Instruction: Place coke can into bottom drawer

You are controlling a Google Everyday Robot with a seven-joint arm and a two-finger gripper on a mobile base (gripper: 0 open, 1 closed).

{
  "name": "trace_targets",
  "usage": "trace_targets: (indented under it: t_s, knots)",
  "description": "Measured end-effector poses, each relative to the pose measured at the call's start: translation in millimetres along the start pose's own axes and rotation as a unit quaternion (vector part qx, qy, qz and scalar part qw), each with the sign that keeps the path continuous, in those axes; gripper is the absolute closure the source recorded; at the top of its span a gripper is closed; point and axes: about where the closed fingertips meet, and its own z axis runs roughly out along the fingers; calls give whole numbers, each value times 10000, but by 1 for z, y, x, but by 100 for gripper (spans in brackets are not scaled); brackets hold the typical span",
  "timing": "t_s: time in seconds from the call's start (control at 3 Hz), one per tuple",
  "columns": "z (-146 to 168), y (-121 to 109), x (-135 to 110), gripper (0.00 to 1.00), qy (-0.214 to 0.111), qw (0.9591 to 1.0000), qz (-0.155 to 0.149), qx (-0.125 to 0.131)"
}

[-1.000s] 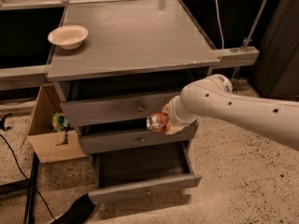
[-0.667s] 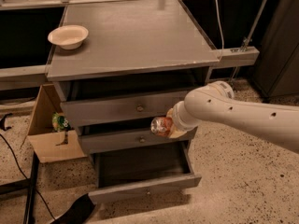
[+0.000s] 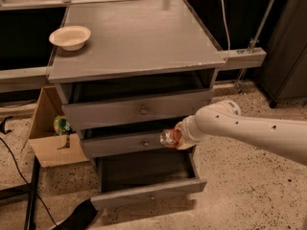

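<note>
Can [image 3: 169,138]: small, red-orange with a silver end, lying on its side in the air just right of centre frame, in front of the middle drawer's right part and above the open bottom drawer.
Hand [image 3: 177,138]: at the tip of the white arm, clamped on the can; the can's silver end points left.
Arm [image 3: 249,133]: thick and white, reaching in from the right edge of the frame toward the drawers.
Bottom drawer [image 3: 148,194]: pulled well out, lower centre, dark inside, narrow grey front with a small knob.
Middle drawer [image 3: 129,143]: slightly out, round knob just left of the can.
Top drawer [image 3: 139,111]: also slightly out, knob at its middle.
Bench [image 3: 139,37]: grey top over the three drawers, filling the upper centre.
Bowl [image 3: 70,37]: white, upright, on the bench's upper left corner, well apart from the can.
Cardboard box [image 3: 50,138]: on the floor just left of the drawers, something green inside.
Floor [image 3: 240,190]: speckled, with a dark cable at lower left.
</note>
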Motion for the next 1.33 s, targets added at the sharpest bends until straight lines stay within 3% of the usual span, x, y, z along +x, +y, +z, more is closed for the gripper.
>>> trace_targets:
  t_s: [0.33,1.33]
  knots:
    - [41,21,14,100,-59,9998,-141,-148]
    - [101,34,46,100,-131,9998,-60,-169]
